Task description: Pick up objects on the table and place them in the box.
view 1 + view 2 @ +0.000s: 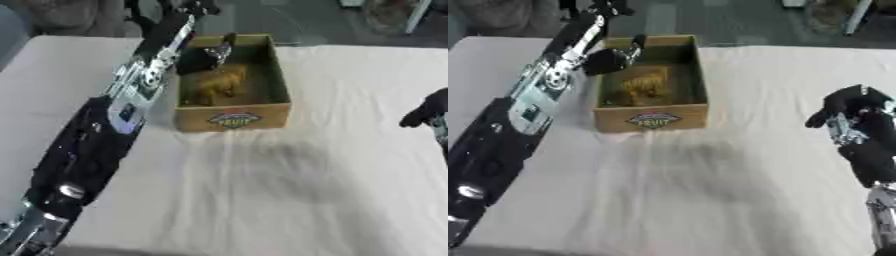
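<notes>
An open cardboard box (278, 75) with a fruit label on its front wall stands at the far middle of the white-covered table (289, 190). A yellow-brown object (217, 85) lies inside it. My left arm (114, 125) stretches from the lower left up to the box. My left hand (203, 59) hangs over the box's far left corner, above the yellow-brown object. Its fingers are relaxed with one pointing up, and it holds nothing that I can see. My right hand (856, 116) hovers at the right edge, well away from the box, with loose fingers and nothing in it.
The cloth in front of the box and to its right shows only soft folds (675, 165). Beyond the far table edge are dark floor and blurred furniture (385, 15). My long left forearm (535, 100) runs close along the box's left side.
</notes>
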